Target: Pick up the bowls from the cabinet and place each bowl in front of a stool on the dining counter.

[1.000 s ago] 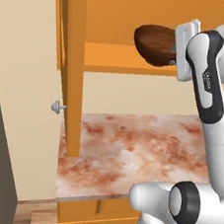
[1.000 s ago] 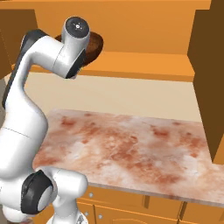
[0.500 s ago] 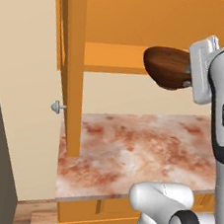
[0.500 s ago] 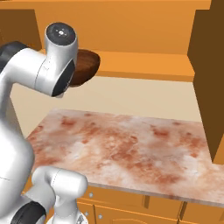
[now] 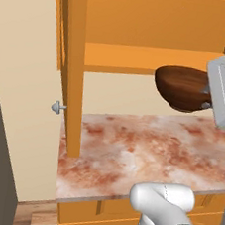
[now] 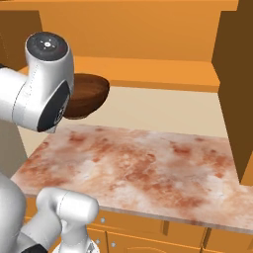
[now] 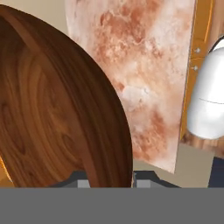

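above the marbled counter (image 5: pixel 139 153), just below the cabinet (image 5: pixel 141 58) shelf, a dark brown wooden bowl (image 5: pixel 183 88) hangs in the air, clear of both surfaces. the gripper (image 7: pixel 107 177) is closed on the bowl's rim, one finger on each side of the thin wall, with the bowl roughly upright so that its underside faces the counter. the bowl is round, smooth and glossy, with flowing walnut-like grain. the counter beneath it is a flat slab of mottled reddish-pink and white stone. the cabinet is plain orange-brown wood with a flat shelf and a flat door standing open at the left of the bowl. to carry this well, the arm should probably draw the bowl well away from the shelf edge before turning, keep the rim grip firm, and move slowly, since a thin glossy rim could slip. the bowl is not yet at the dining counter.
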Available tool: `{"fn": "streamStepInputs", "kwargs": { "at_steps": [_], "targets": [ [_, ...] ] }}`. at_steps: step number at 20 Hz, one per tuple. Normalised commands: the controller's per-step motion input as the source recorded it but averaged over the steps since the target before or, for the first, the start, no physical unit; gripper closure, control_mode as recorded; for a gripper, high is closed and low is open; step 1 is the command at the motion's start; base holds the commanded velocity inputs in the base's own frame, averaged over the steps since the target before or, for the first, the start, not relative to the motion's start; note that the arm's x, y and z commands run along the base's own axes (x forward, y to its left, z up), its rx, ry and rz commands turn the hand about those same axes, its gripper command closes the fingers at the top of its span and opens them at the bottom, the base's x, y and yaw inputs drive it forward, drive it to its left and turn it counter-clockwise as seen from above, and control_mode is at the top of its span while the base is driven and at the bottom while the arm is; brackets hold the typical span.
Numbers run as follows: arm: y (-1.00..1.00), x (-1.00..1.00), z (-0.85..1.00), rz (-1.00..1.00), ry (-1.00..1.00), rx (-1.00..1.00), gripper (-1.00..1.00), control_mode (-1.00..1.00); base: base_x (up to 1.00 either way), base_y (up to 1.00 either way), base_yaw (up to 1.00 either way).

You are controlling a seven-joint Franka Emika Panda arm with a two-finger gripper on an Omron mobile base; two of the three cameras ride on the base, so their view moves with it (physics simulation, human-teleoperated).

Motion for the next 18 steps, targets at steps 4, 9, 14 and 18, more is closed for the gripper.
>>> {"fn": "streamStepInputs", "kwargs": {
  "at_steps": [4, 9, 14, 18],
  "targets": [
    [0.07, -0.11, -0.11, 0.00, 0.00, -0.03, 1.00, 1.00, -0.35, 0.01, 0.00],
    [0.00, 0.00, 0.00, 0.00, 0.00, 0.00, 1.00, 1.00, -1.00, -0.37, -0.28],
    [0.00, 0.00, 0.00, 0.00, 0.00, 0.00, 1.00, 1.00, -1.00, -0.13, -0.54],
    [0.00, 0.00, 0.00, 0.00, 0.00, 0.00, 1.00, 1.00, -0.93, 0.06, -0.85]
  ]
}}
